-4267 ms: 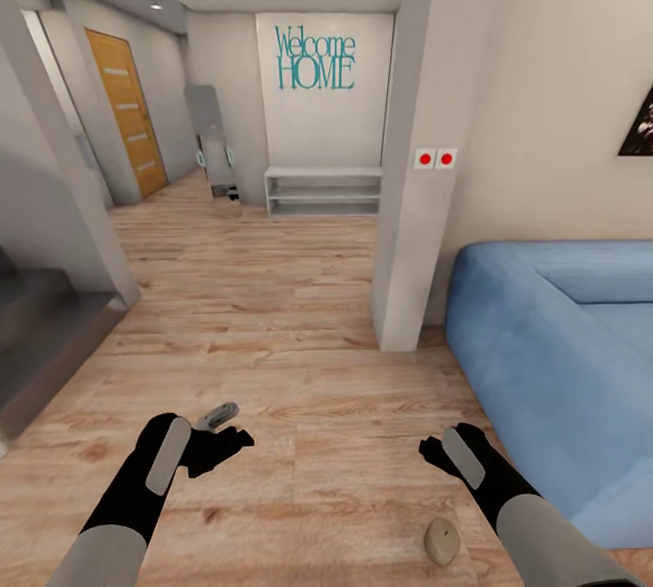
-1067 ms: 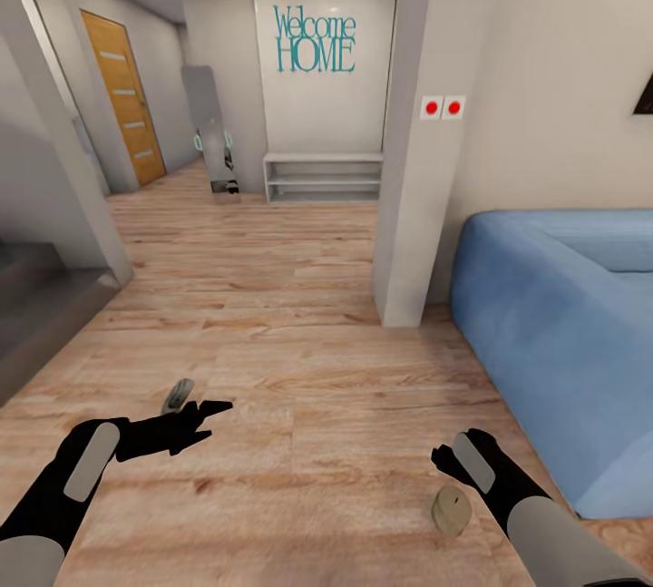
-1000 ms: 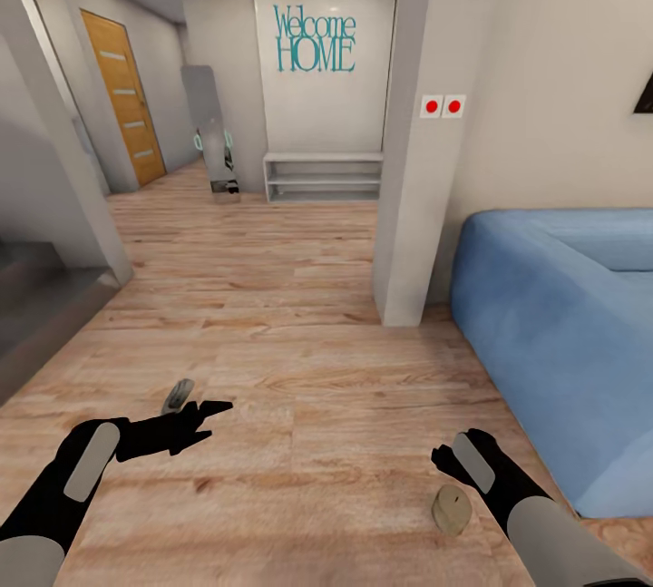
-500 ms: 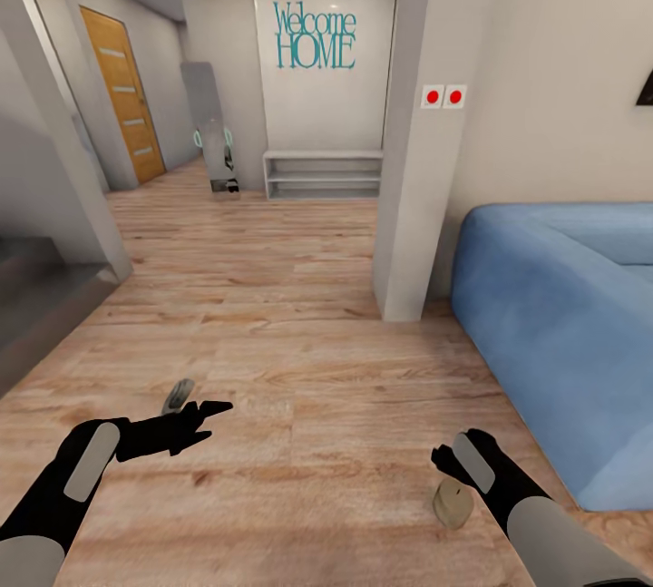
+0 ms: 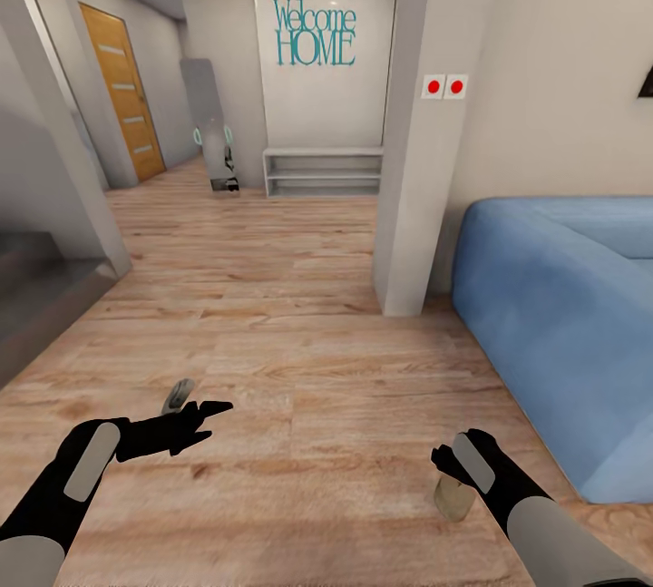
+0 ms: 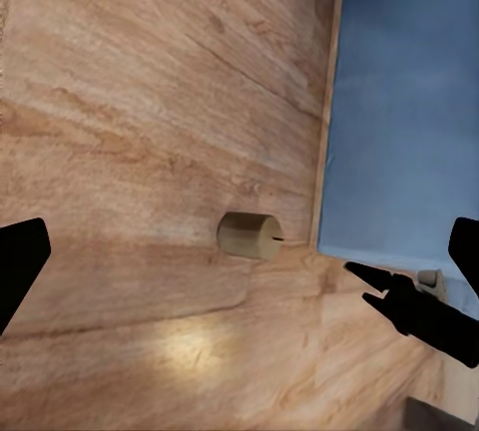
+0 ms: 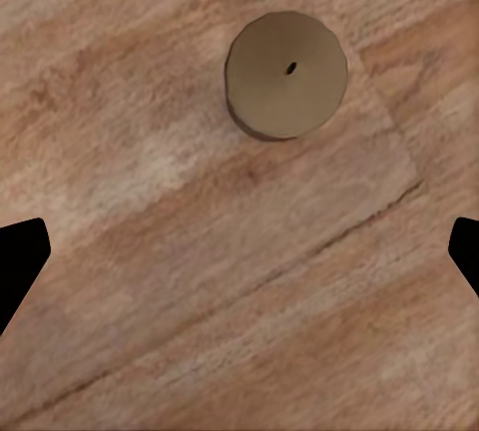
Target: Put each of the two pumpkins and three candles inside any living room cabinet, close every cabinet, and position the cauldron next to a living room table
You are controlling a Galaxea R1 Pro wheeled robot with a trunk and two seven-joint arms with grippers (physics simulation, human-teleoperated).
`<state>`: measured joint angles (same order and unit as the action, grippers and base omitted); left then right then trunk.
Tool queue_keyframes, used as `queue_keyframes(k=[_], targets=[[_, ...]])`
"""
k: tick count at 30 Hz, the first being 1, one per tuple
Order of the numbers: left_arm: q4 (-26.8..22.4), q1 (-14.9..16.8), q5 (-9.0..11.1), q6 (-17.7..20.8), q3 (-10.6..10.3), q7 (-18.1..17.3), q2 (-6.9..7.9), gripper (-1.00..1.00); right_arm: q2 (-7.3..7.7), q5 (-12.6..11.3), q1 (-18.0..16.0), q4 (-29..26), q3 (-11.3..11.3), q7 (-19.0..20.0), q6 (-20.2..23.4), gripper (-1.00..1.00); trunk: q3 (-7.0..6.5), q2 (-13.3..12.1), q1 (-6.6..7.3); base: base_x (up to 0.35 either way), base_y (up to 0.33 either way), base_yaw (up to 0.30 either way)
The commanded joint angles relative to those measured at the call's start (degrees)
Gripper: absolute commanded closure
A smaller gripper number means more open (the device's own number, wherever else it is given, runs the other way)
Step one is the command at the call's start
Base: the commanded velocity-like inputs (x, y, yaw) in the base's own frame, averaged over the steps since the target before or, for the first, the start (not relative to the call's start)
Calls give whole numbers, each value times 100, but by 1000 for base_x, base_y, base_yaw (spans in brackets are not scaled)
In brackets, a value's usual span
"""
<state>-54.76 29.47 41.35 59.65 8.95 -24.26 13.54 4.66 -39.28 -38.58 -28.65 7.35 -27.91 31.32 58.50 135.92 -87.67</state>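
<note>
Directly below the right claw, whose jaws stood wide and empty, a squat tan candle stood upright on the wooden floor. The pick-up looked to be the step in hand; the next move called for a straight descent to straddle the candle. The left claw hung wide and empty well apart. Beside the right claw rose the blue sofa, crowding that side; beyond, past the pillar, the hallway lay open.
</note>
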Motion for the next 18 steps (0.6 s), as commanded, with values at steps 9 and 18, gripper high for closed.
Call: queue_keyframes(k=[9,18], targets=[[0,2,4,-5,-6,2,-2,-100,0,-9,0,8,2,-4,-1,-100,162,362,-198,0,0,0],[0,3,4,-6,-7,0,0,-100,0,-9,0,9,0,-4,-3,-100,324,723,-396,0,0,0]])
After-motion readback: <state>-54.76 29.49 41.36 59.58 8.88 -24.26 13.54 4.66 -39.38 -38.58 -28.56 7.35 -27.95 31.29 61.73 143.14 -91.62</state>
